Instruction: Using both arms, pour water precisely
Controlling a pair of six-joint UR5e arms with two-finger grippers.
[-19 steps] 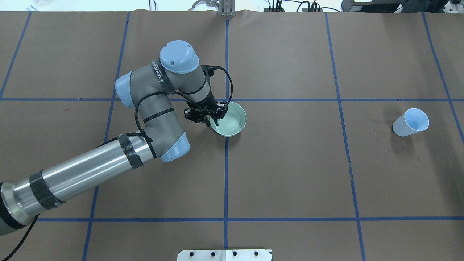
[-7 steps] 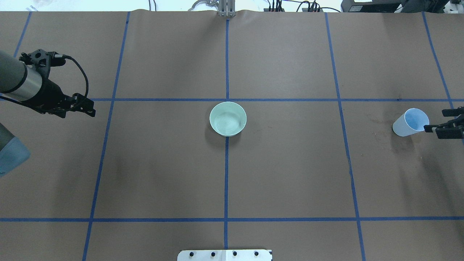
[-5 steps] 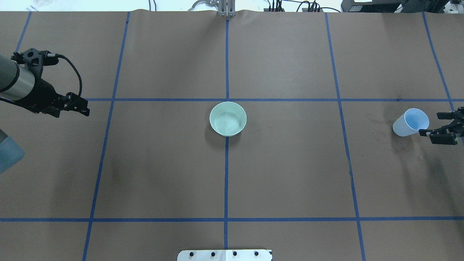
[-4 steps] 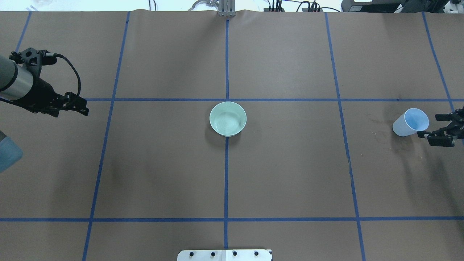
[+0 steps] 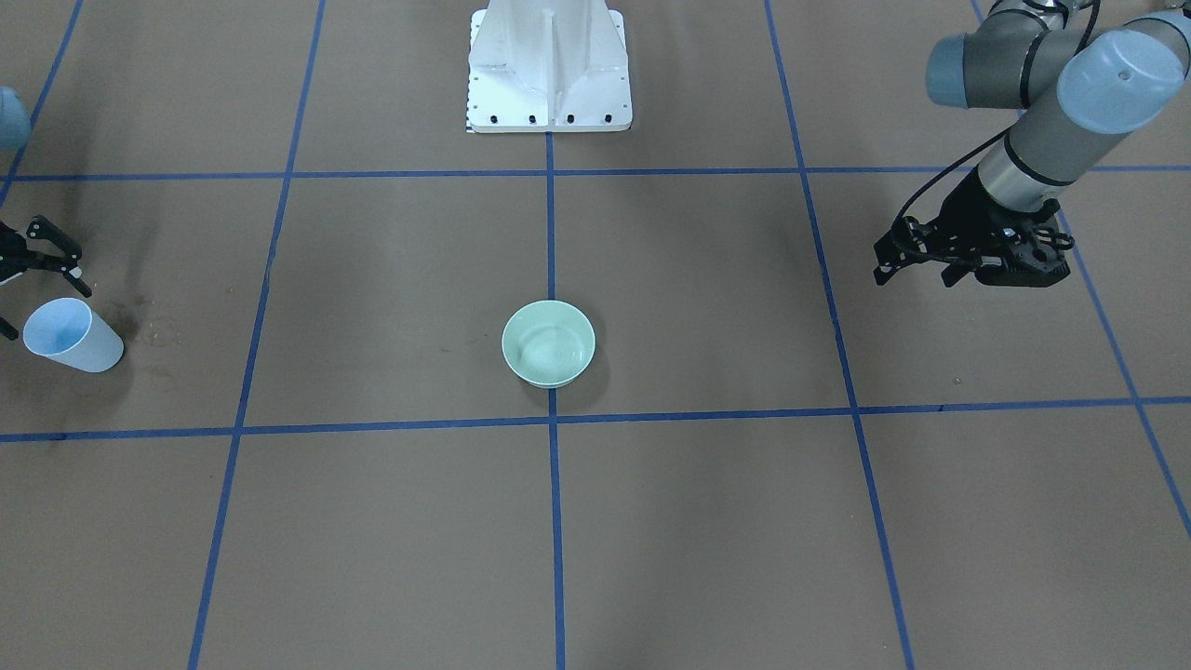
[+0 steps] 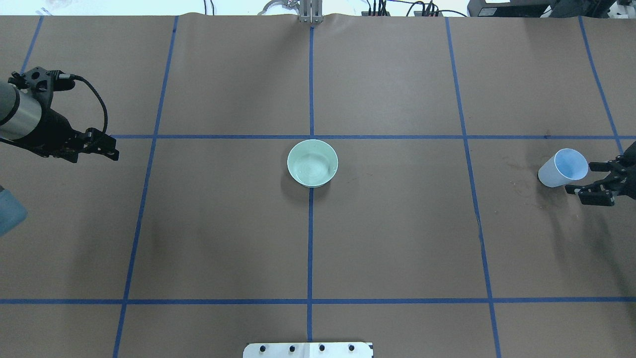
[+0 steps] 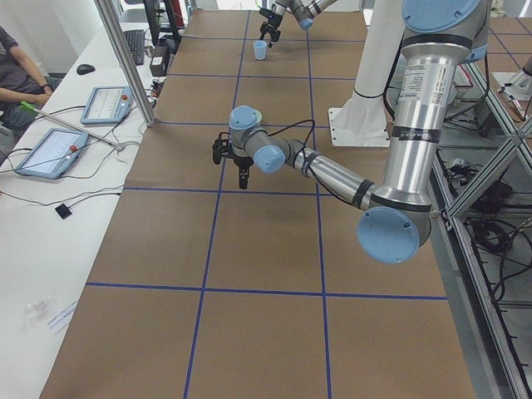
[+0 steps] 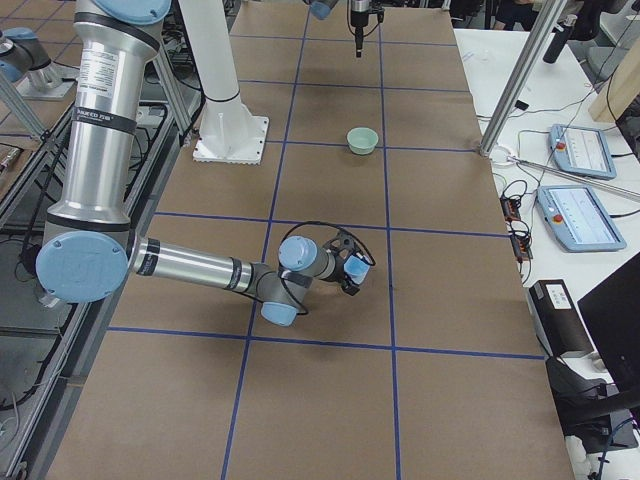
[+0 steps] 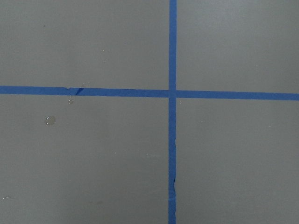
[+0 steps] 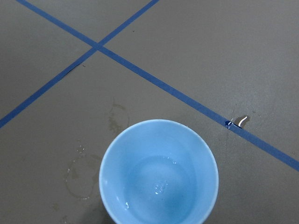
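We see the right gripper (image 6: 586,181) with its fingers spread, just beside the cup (image 6: 551,174). The cup stands upright near the right end of the table (image 6: 397,238) (stains mark the paper around it) and holds the water (image 10: 161,189), a shallow, rippled pool at its bottom. The left gripper (image 5: 915,274) hangs over the left end with its fingers apart and empty, well apart from the bowl (image 6: 312,163) at the centre.
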